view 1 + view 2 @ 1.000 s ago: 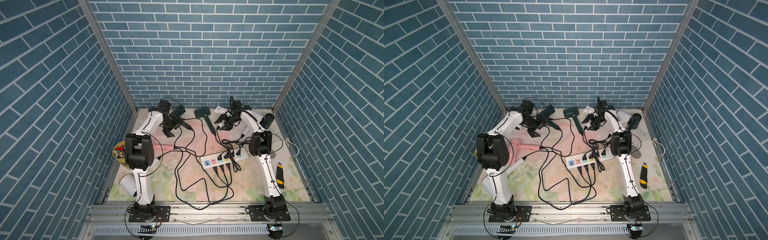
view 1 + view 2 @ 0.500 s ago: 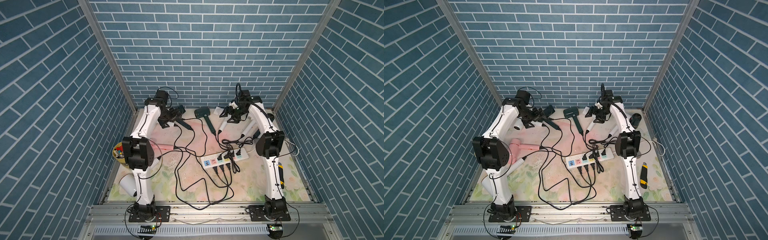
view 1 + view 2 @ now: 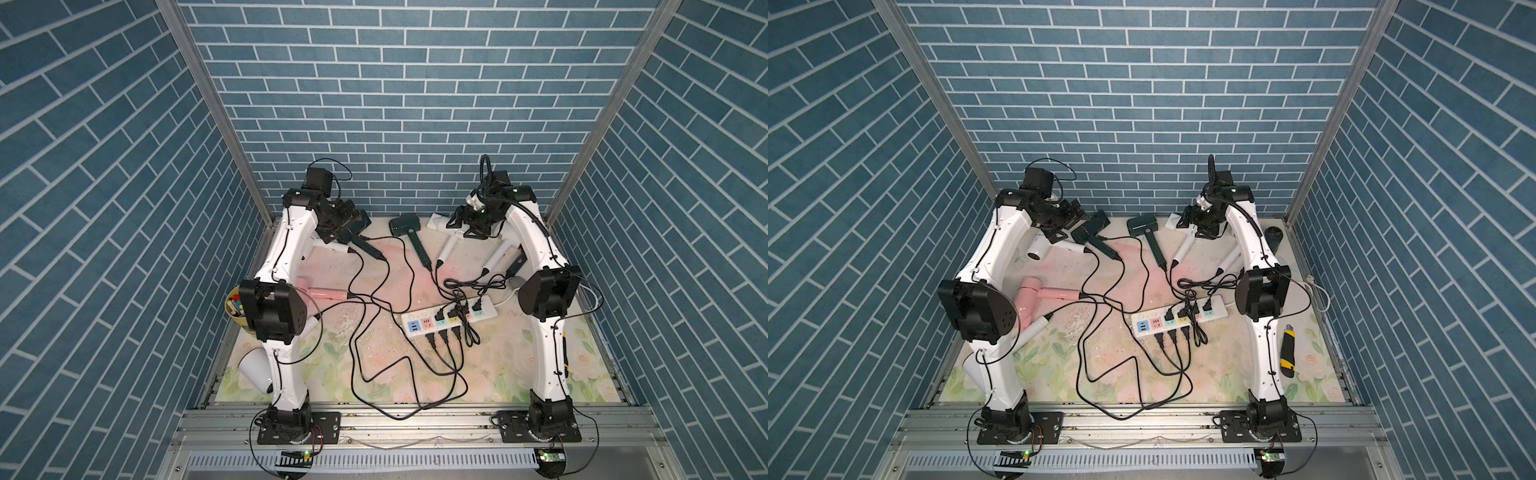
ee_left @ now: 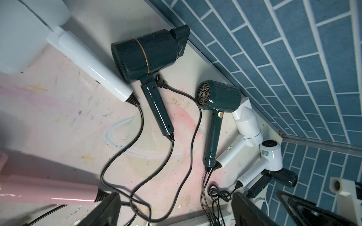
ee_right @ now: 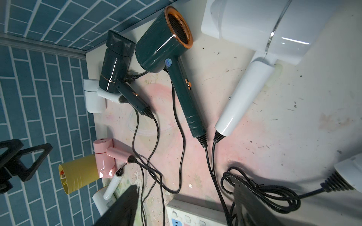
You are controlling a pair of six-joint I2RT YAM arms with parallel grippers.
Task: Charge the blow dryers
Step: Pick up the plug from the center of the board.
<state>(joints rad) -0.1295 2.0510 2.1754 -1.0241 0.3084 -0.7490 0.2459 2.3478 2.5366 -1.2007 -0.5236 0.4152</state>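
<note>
Both arms have risen above the blow dryers [image 3: 405, 224] along the back wall.
Yellow cup [image 5: 78, 174] holds small coloured bits; left hand [image 4: 175, 197] and right hand [image 5: 185, 190] gape wide, gripping nothing.

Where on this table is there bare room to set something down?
Bare mat lies between the power strip and the utility knife, toward the front. Crowded: the blow dryers along the back wall, and cords tangled from them to the strip.
</note>
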